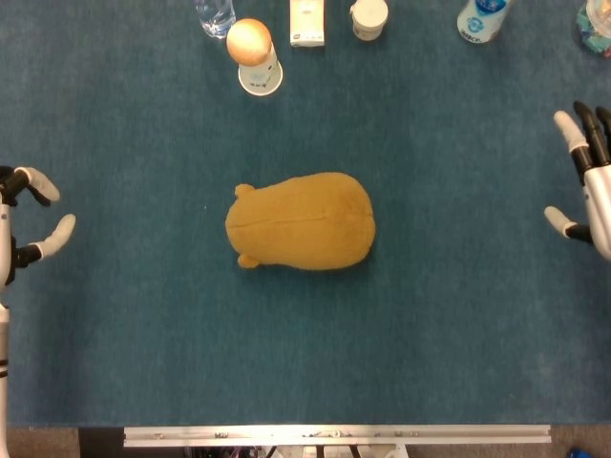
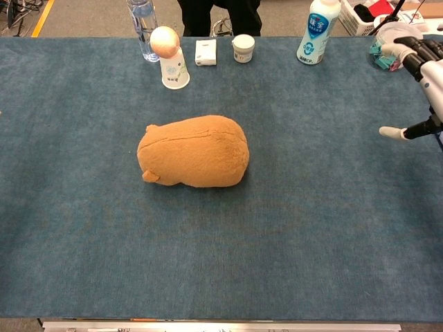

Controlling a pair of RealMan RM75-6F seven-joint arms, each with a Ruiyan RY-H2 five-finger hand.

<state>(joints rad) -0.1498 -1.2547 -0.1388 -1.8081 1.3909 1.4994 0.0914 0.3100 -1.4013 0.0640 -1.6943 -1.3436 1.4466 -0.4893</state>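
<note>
A tan plush toy [image 1: 301, 221] [image 2: 194, 151] lies on its belly in the middle of the blue table [image 1: 162, 324] [image 2: 297, 235]. My left hand [image 1: 24, 224] hovers at the left edge in the head view, fingers apart, holding nothing; the chest view does not show it. At the far right edge my right hand [image 1: 587, 186] [image 2: 419, 79] is spread open with fingers pointing away from me, empty and well clear of the plush.
Along the far edge stand a clear bottle [image 2: 141, 24], a paper cup topped with an egg-like ball [image 2: 169, 57], a small white box [image 2: 205, 52], a small white jar [image 2: 243, 48], a white bottle [image 2: 316, 29] and a clear tub [image 2: 394, 43] near my right hand.
</note>
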